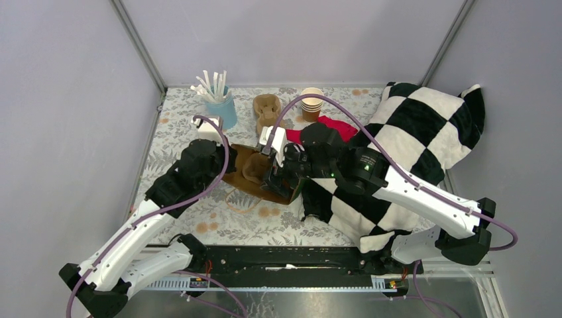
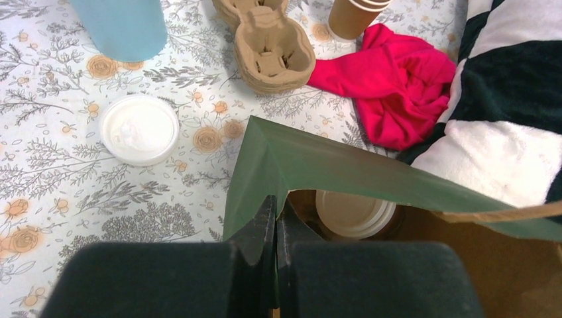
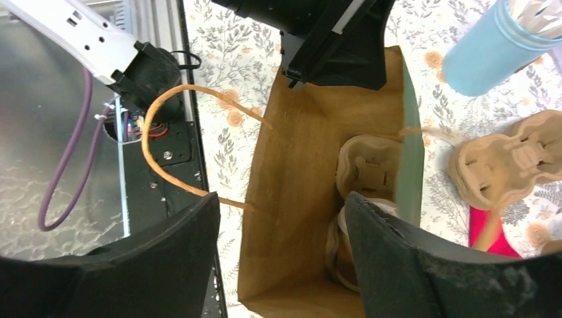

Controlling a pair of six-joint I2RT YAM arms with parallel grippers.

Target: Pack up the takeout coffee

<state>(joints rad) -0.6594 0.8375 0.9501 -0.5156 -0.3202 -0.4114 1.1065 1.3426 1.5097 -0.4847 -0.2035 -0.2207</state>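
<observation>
- Coffee is down in the bag: the takeout coffee (image 2: pixel 354 212) shows only its round lid, which faces the bag's mouth, so its long axis runs along the bag's depth.
- Around it is the paper bag (image 1: pixel 242 175), mid-table, brown with a green panel. A moulded cup carrier (image 3: pixel 368 165) lies inside too, with the cup in one of its pockets.
- Over on the left, the left gripper (image 2: pixel 275 225) is pinched tight on the bag's green rim, holding the mouth open.
- Above the mouth hangs the right gripper (image 3: pixel 281 199), jaws apart with nothing between them. The cup lies below it, partly hidden by one finger. This is the nearer arm, and the free one.
- Judgement: the cup looks packed, so the next move likely calls for a straight lift out, clear of the rim.
- Further out, a loose white lid (image 2: pixel 139 128) lies left of the bag. Spare carriers (image 2: pixel 272 50), a lidless cup stack (image 1: pixel 311 103), a red cloth (image 2: pixel 397 86) and a checkered cushion (image 1: pixel 424 119) sit far and right.
</observation>
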